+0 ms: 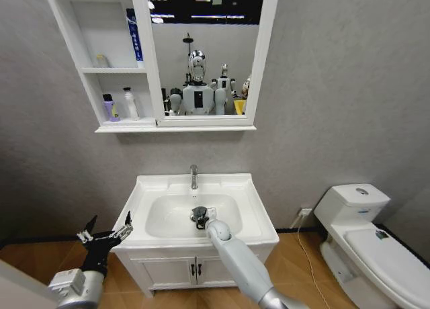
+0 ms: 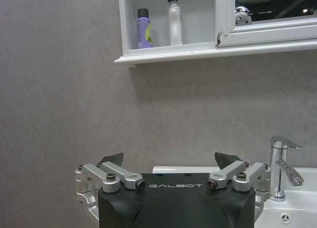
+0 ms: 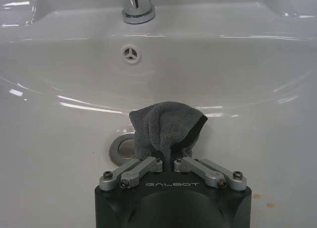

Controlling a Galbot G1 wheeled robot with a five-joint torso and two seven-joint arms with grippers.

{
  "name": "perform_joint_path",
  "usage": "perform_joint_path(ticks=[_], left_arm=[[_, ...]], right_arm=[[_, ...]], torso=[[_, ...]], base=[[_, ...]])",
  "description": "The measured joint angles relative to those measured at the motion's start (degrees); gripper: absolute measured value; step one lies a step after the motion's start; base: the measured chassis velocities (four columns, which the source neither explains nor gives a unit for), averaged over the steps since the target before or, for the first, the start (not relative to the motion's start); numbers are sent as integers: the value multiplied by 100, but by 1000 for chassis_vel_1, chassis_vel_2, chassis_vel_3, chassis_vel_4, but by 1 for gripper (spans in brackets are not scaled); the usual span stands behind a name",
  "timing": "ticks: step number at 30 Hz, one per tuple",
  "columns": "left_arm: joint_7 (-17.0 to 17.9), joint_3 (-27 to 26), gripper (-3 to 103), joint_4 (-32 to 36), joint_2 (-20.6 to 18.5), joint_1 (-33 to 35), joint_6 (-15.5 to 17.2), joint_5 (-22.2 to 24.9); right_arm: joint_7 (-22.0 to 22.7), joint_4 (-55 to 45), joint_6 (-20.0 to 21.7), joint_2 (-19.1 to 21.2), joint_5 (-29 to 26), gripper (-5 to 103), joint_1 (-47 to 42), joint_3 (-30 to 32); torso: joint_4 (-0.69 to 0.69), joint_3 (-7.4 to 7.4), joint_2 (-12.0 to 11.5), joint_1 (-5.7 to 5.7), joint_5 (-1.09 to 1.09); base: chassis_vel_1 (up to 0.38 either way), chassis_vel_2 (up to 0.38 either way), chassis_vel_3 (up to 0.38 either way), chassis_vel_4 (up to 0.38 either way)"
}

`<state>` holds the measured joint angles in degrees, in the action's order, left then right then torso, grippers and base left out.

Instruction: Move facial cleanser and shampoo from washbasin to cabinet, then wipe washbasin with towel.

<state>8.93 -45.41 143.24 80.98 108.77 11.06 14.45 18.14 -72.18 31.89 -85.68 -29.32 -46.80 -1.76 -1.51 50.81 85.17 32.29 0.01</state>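
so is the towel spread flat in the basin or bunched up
Bunched up. The towel hangs crumpled, pinched in the shut right gripper inside the washbasin bowl, beside the drain.

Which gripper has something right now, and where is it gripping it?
The right gripper pinches the towel by a bunched fold, inside the washbasin. The left gripper is open, holding nothing.
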Motion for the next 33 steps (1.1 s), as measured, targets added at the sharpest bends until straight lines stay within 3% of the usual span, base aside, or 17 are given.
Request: perform_joint_path(ticks=[8, 17, 33], left_arm=[[0, 0, 100, 0, 0, 0, 0, 0], [0, 0, 100, 0, 0, 0, 0, 0], [0, 0, 100, 0, 0, 0, 0, 0]], right_arm=[[26, -472, 42, 433, 59, 5, -197, 168], [344, -817, 261, 778, -200, 5, -163, 251], [615, -1195, 415, 1022, -163, 5, -90, 408]], torso=[[-1, 0, 0, 0, 0], [-1, 0, 0, 0, 0], [0, 0, 0, 0, -1]], base=[[0, 0, 0, 0], [0, 0, 0, 0], [0, 0, 0, 0]])
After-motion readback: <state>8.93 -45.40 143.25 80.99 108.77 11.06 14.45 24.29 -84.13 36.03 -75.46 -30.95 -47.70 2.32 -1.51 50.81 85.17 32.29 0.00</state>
